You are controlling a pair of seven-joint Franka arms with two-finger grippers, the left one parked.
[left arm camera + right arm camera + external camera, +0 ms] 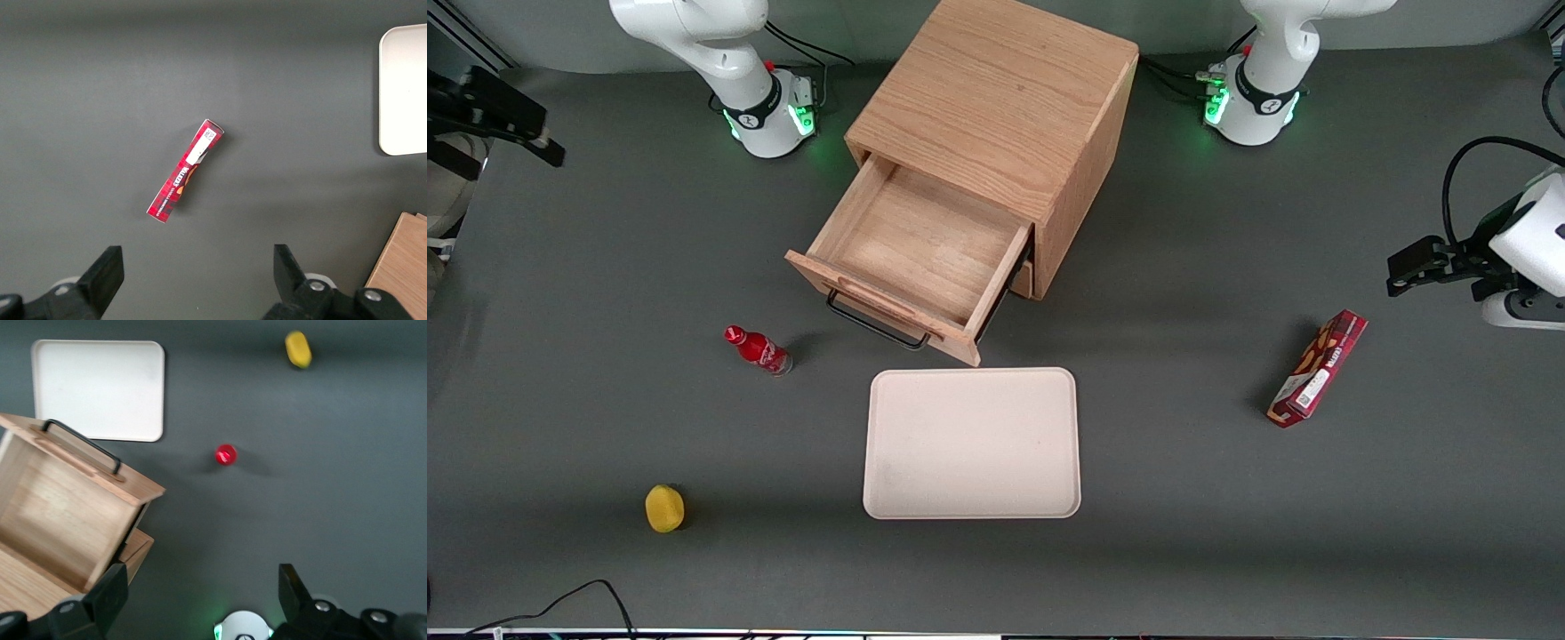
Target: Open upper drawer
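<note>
Desk (1227,551): dark grey matte surface, carrying everything in sight and filling all three views.
Cabinet (996,98): light-oak cube sitting near the desk edge farthest from the front camera, midway along it, between the two arm bases.
Upper drawer (920,244): standing pulled well out of the cabinet toward the front camera, its wooden floor showing bare; its front panel is hanging over the desk just beyond the tray's edge nearest the cabinet.
Handle (876,326): thin black wire bar running along the drawer's front panel, also showing in the right wrist view (83,443).
Lower drawer (1021,277): only a sliver is peeking out beneath the upper one, at the cabinet's corner.
Hand (200,597): hanging high above the desk at the working arm's end, near the edge farthest from the front camera, well apart from the drawer; its two dark fingers are standing spread wide, with nothing between them.
Tray (972,443): pale rounded rectangle lying flat, nearer the front camera than the drawer.
Red bottle (758,349): small, standing beside the drawer front toward the working arm's end.
Yellow object (664,508): small rounded thing lying near the desk edge closest to the front camera, toward the working arm's end.
Red box (1318,368): narrow carton lying toward the parked arm's end of the desk, well apart from the tray.
</note>
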